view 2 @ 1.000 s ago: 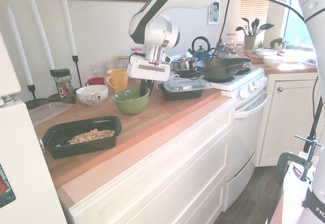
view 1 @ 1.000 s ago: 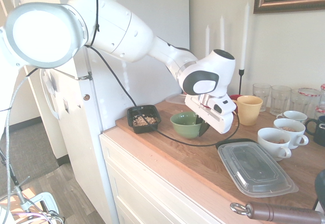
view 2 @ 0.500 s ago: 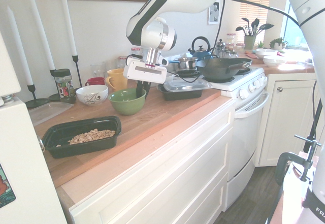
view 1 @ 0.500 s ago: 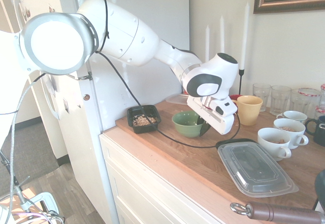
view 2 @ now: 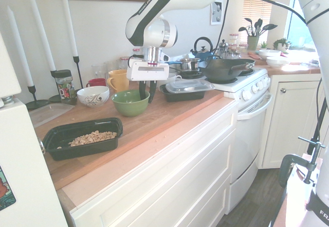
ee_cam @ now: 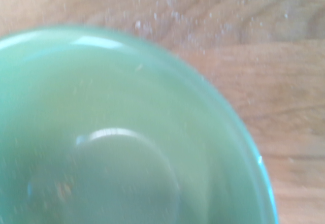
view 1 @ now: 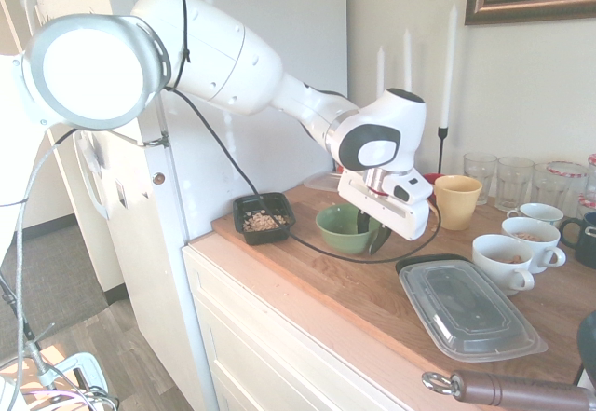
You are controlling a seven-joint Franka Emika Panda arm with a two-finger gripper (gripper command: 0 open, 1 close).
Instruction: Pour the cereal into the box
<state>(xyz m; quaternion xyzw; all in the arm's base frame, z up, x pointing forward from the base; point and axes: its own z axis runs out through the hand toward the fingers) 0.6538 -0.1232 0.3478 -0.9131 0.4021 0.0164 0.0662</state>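
On the wooden kitchen worktop (view 1: 372,290), frame centre, my tool (view 2: 146,90) is straddling the green bowl's (view 2: 129,103) rim, fingers slightly parted, holding nothing; lifting carelessly risks tipping it.

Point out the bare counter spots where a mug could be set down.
Free: the front strip of the wooden counter, between the black box and the stove. Also open wood between the green bowl and the clear-lidded container. Crowded: the back by the wall, with cups, glasses and the yellow mug.
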